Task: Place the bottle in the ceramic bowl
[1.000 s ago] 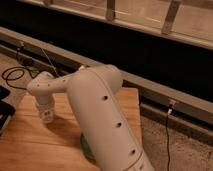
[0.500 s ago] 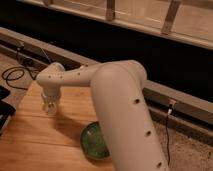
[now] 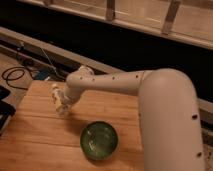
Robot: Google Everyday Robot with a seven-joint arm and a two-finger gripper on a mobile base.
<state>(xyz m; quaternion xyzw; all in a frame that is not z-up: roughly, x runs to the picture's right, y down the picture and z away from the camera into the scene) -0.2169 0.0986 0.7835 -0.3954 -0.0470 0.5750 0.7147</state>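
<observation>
My gripper (image 3: 60, 102) hangs from the white arm over the left part of the wooden table (image 3: 35, 145). It is shut on the bottle (image 3: 62, 108), a small whitish-cream shape at its tip, held well above the wood. The green ceramic bowl (image 3: 100, 140) stands on the table to the lower right of the gripper, about a bowl's width away, and shows nothing inside. The bottle's cap shows above the gripper's fingers.
The thick white forearm (image 3: 165, 110) crosses the right side of the view and hides that part of the table. Black cables (image 3: 15, 75) lie on the floor at the left. A dark wall and a rail (image 3: 45, 47) run behind the table.
The gripper has shifted a little to the right with the bottle. The arm has swung aside and the green bowl now shows in full.
</observation>
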